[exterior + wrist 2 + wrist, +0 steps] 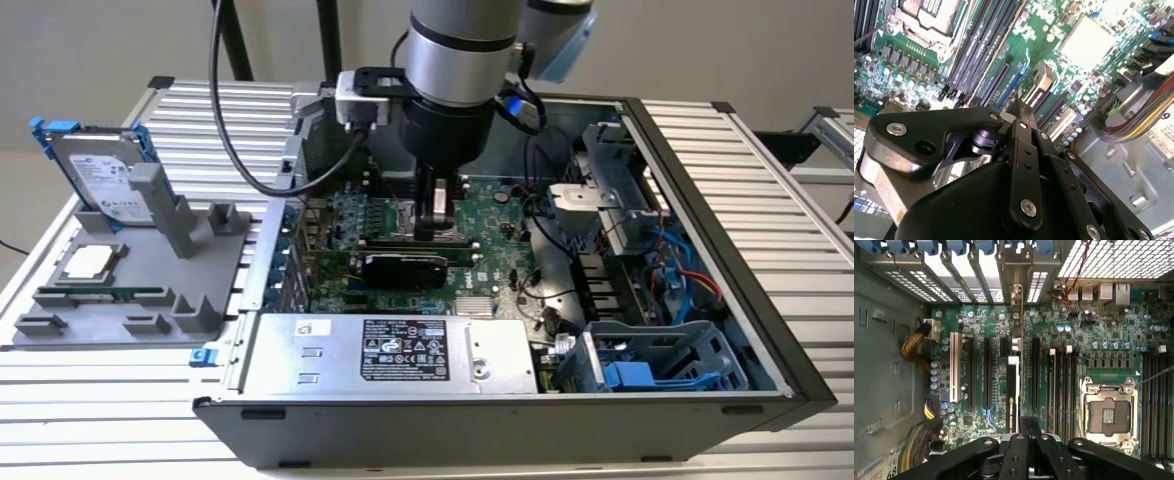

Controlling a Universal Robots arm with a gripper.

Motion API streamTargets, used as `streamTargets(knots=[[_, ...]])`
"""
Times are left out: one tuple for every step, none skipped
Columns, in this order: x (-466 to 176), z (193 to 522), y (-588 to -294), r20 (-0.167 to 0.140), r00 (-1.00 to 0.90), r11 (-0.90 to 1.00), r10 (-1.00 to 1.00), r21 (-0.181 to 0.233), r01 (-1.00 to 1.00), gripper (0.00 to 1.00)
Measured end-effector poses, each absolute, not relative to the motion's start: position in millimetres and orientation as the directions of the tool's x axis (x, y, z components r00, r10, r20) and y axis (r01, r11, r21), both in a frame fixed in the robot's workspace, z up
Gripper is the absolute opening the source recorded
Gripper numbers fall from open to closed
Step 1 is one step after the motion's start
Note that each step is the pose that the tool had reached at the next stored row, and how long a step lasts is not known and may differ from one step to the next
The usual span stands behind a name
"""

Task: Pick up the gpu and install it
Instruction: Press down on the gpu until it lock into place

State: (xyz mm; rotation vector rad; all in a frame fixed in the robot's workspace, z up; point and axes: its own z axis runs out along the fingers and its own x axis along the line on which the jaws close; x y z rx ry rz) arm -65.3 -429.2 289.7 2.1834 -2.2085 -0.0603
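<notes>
Directly beneath the tool [438,228], fingers closed together, the gpu [404,267] upright in a motherboard [501,255] slot.

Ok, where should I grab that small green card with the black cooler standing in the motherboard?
Take the small green card with the black cooler by its free top edge, from straight above, pinching across its thickness. It stands on edge on the green motherboard, so that edge is most exposed.

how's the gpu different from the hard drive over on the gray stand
The gpu stands on edge on the motherboard inside the case, black-faced, under the gripper. The hard drive stands outside the case on the gray holder, silver in a blue frame. Both are upright.
</notes>
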Motion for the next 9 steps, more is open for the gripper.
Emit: streamTargets(knots=[[-63.4,289.8,-429.2,-0.002,-0.011,0.011,-1.0,0.052,-0.999,0.0],[-61.9,290.0,-429.2,-0.002,-0.011,0.011,-1.0,0.052,-0.999,0.0],[-60.3,290.3,-429.2,-0.002,-0.011,0.011,-1.0,0.051,-0.999,0.0],[-58.9,290.5,-429.1,-0.002,-0.011,0.011,-1.0,0.051,-0.999,0.0],[-57.7,290.9,-429.2,-0.002,-0.011,0.011,-1.0,0.05,-0.999,0.0],[-56.5,291.4,-429.1,-0.002,-0.01,0.01,-1.0,0.05,-0.999,0.0],[-55.4,291.9,-429.2,-0.002,-0.01,0.01,-1.0,0.049,-0.999,0.0],[-54.6,292.4,-429.2,-0.002,-0.01,0.01,-1.0,0.049,-0.999,0.0],[-54.1,293.0,-429.2,-0.002,-0.01,0.01,-1.0,0.048,-0.999,0.0]])
